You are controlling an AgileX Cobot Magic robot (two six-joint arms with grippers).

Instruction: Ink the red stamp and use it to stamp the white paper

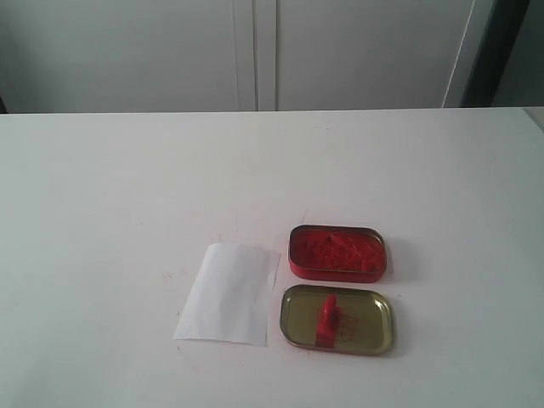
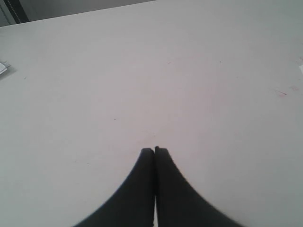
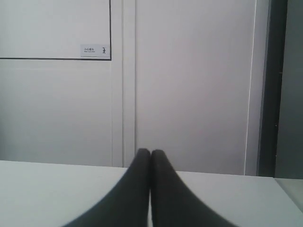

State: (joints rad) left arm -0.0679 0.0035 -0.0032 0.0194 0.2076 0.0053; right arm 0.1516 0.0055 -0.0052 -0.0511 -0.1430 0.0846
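The red stamp (image 1: 327, 320) lies in the shallow gold tin lid (image 1: 374, 327) near the table's front. Just behind the lid stands the ink tin (image 1: 337, 252), filled with red ink. The white paper (image 1: 229, 292) lies flat to the left of both tins, plain. Neither arm shows in the exterior view. My left gripper (image 2: 154, 150) is shut on nothing, over bare tabletop. My right gripper (image 3: 150, 151) is also shut and empty, pointing toward the wall beyond the table's far edge. No wrist view shows the stamp or tins.
The white table (image 1: 127, 195) stretches wide around the objects. White cabinet doors (image 1: 255, 51) stand behind its far edge. A small pale object (image 2: 3, 67) sits at the edge of the left wrist view.
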